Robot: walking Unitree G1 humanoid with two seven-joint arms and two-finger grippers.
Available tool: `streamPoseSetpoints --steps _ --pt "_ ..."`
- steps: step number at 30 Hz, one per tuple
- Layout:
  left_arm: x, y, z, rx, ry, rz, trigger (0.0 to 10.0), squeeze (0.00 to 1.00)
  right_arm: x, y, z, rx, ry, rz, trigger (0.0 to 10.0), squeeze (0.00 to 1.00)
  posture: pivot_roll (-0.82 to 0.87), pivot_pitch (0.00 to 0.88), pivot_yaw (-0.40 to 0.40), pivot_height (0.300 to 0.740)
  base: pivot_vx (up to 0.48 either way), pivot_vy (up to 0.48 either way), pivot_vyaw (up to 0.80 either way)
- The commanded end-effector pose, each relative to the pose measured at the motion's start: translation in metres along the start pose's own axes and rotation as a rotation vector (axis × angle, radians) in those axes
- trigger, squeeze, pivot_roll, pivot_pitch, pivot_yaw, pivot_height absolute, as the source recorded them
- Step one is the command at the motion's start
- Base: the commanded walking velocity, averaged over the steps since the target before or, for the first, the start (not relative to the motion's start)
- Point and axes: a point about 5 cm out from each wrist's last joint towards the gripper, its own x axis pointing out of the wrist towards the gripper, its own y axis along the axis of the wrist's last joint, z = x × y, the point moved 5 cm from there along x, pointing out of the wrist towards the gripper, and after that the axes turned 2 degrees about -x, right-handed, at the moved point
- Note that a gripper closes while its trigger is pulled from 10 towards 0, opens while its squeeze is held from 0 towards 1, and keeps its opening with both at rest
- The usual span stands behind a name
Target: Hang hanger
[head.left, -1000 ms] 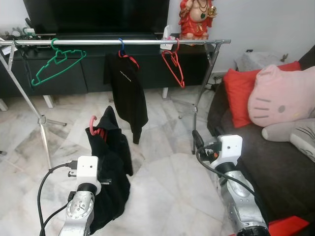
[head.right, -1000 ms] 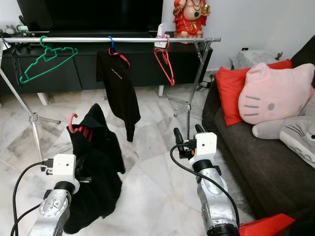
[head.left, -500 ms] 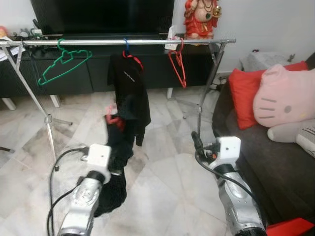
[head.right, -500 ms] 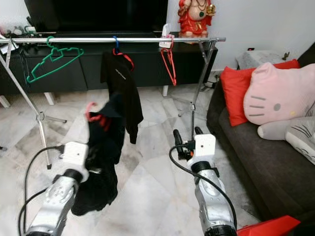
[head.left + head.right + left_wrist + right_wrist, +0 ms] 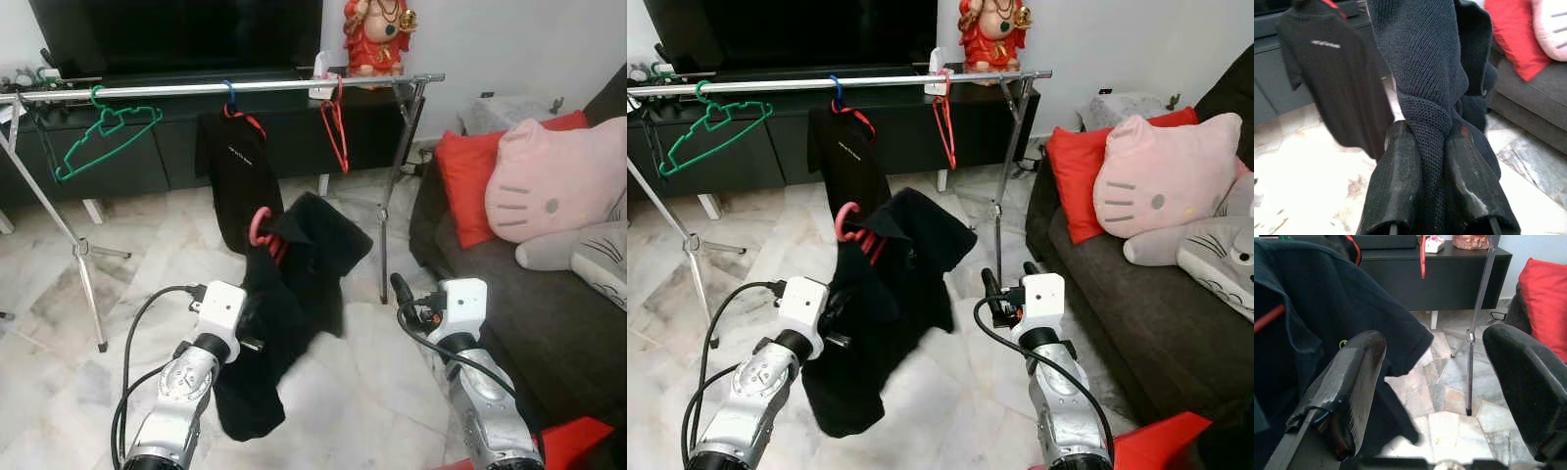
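Left hand: we are clenching a fold of the dark knit garment between both fingers, holding it up in front of the rail.
Red hanger: it is sitting inside the garment we are lifting, its pink-red hook poking out at the top, below the rail and not touching it.
Right hand: we are holding it low beside the sofa with fingers spread apart and nothing between them; the garment's hem is hanging near it.
Clothes rail: it is running across the room in front of the black TV cabinet.
On the rail: a bare green hanger toward our left, a black T-shirt on a blue-hooked hanger in the middle, a bare red hanger toward our right.
Sofa: it is standing on our right, carrying a red cushion and a pink cat-face pillow.
Floor: marble tiles.
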Motion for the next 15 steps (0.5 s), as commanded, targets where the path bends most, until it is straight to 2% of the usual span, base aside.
streamPoseSetpoints --steps 1,6,10,15 --pt "0.0 0.009 -0.007 -0.027 0.038 0.036 10.0 0.0 0.0 0.004 -0.001 0.004 -0.002 0.01 10.0 0.0 -0.14 0.0 -0.039 0.74 0.0 0.0 0.0" --pt "-0.003 0.007 -0.006 -0.05 0.044 0.026 10.0 0.0 0.001 0.002 -0.007 0.024 -0.001 0.009 10.0 0.0 -0.13 0.003 -0.035 0.74 0.0 0.0 0.0" --pt "-0.003 0.005 -0.007 -0.041 0.041 0.016 10.0 0.0 0.002 0.004 -0.012 0.035 0.002 0.017 10.0 0.0 -0.12 0.002 -0.024 0.74 0.0 0.385 0.0" --pt "-0.001 0.008 -0.009 -0.037 0.041 0.018 10.0 0.0 0.0 0.004 -0.009 0.038 -0.011 0.022 10.0 0.0 -0.12 0.0 -0.009 0.74 0.0 0.409 0.0"
